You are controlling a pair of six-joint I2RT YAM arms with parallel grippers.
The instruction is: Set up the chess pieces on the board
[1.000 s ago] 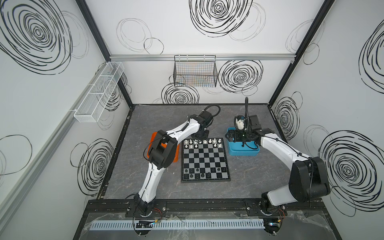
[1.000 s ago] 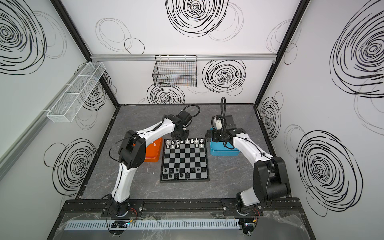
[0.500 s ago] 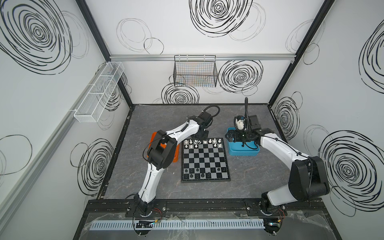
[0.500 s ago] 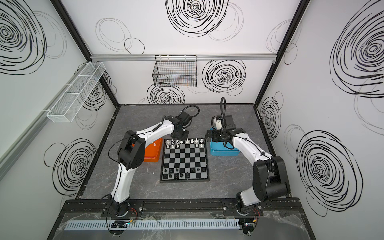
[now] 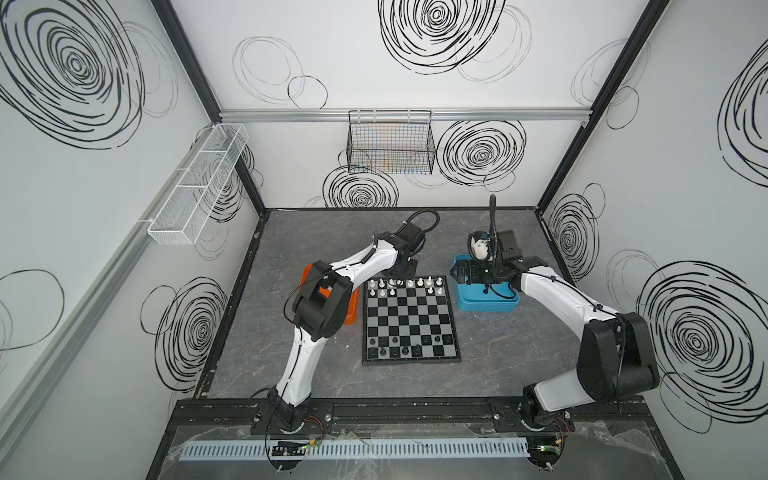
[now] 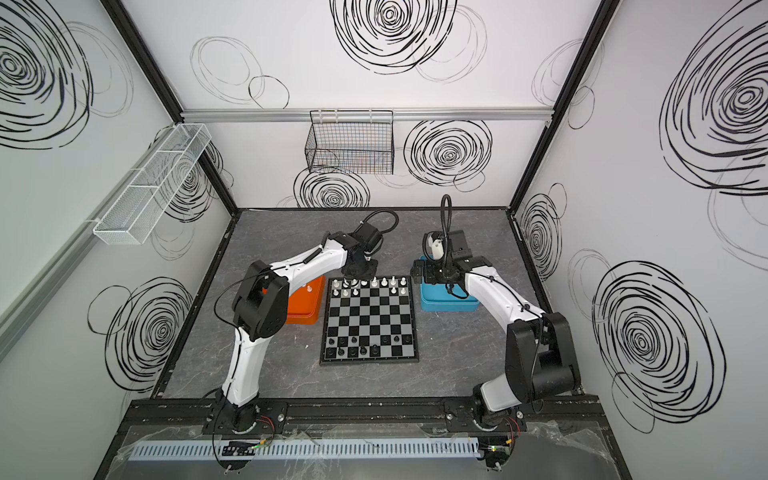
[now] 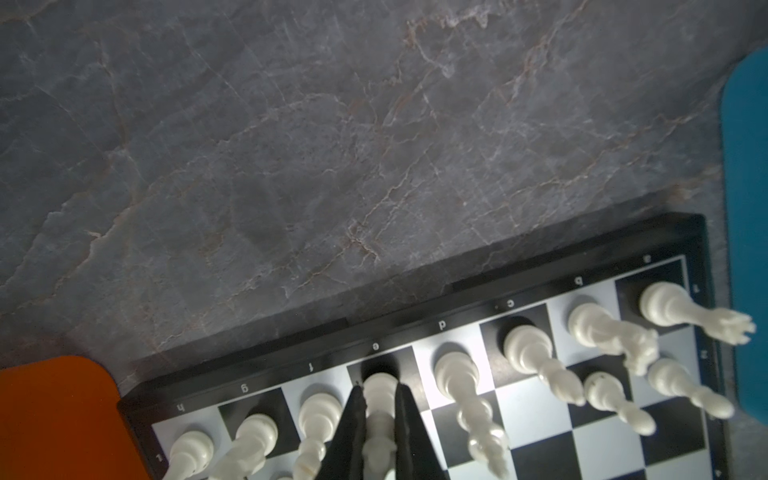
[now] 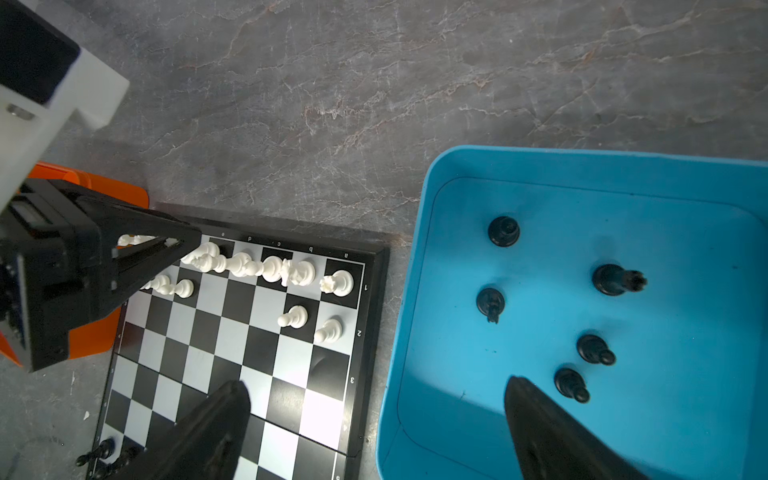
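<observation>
Evidently the left gripper [image 7: 379,386], a black two-fingered clamp, was shut tight on a tiny white plastic chessman [image 7: 377,419]. It pinched the slim stem between both fingers [image 7: 353,432] while the round base appeared to rest on the dark square lettered e in the far row of the square flat chessboard with black and silver-grey checks [image 5: 409,320]. Gripping the stem rather than the base probably let the piece settle flat and kept the fingers clear of the white neighbours [image 7: 457,374] standing just beside it on either side. With that piece there, every square of the far row carried a white man, so the back rank looked complete, whereas the second row showed gaps in its middle and pawns seemed outstanding. That would explain the shallow orange plastic tray [image 6: 303,311] lying just left of the board, on the left arm's side, with one white piece [image 6: 308,287] visible inside it in a top view. The right gripper [image 8: 376,383] hung with its fingers spread wide and nothing between them, over the board-side wall of the rounded blue plastic tray [image 8: 409,291] just right of the board, where five small black plastic chessmen [image 8: 503,231] sat apart from one another. The black men [image 5: 392,352] on the two near rows left several squares bare, so the wide spread likely readied that gripper for another pick.
</observation>
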